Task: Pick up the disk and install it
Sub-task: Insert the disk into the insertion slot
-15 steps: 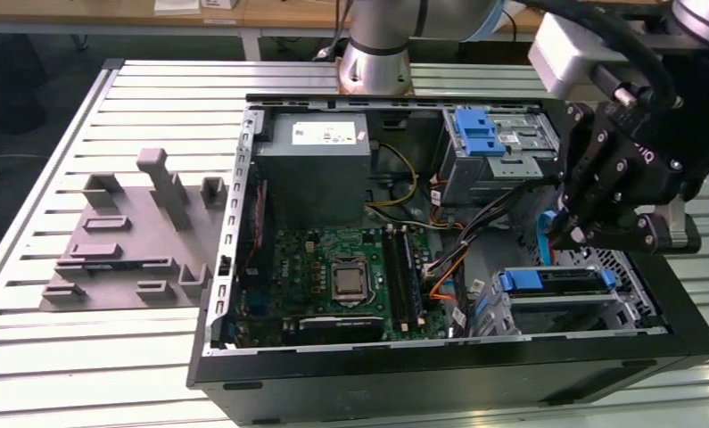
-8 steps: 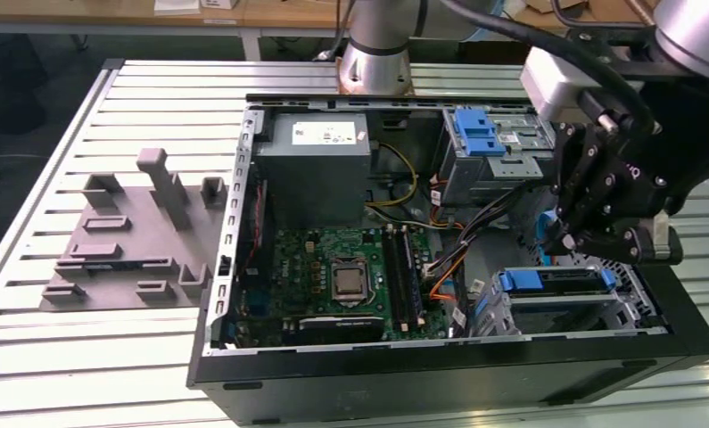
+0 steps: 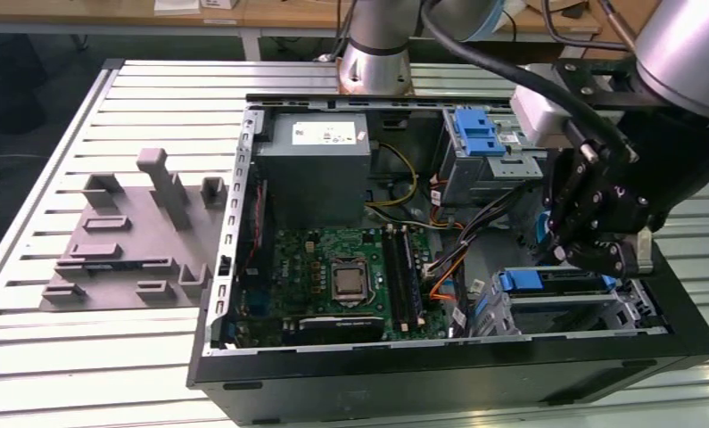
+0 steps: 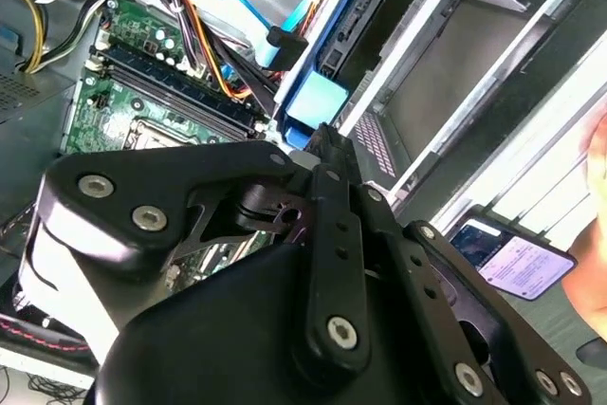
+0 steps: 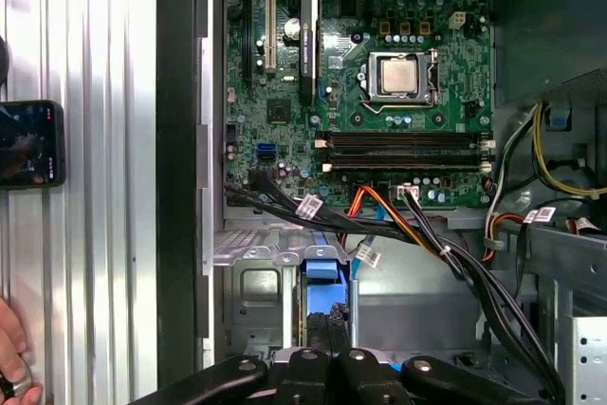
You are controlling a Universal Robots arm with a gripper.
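1. Disk: the flat silver hard drive in a blue plastic caddy (image 3: 559,283) lies in the silver metal drive bay (image 3: 622,314) at the 4 o'clock corner of the open black computer case (image 3: 449,374), as the exterior view shows it. Both wrist views show its blue end (image 4: 318,101) (image 5: 322,272) level with the mouth of the bay.
2. Hand: the black robot hand (image 3: 604,260) hangs over that bay, just above the disk. It is shut and not gripping the disk. In the second wrist view its tip (image 4: 327,144) sits right at the blue caddy end, apparently touching it.
3. Key relation: in the exterior view the disk lies at about 6 o'clock from the hand and close under it. Its long axis runs roughly 9 to 3 o'clock, with the blue end at 9 o'clock, towards the green motherboard (image 3: 342,276).
4. Judgement: the disk looks partly seated in the bay, and the install appears to be under way.
5. Surroundings: the grey power-supply box (image 3: 318,147) stands at 11 o'clock in the case, and the blue-latched silver drive cage (image 3: 479,134) at 1 o'clock. The case rests on the slatted metal bench (image 3: 152,89).
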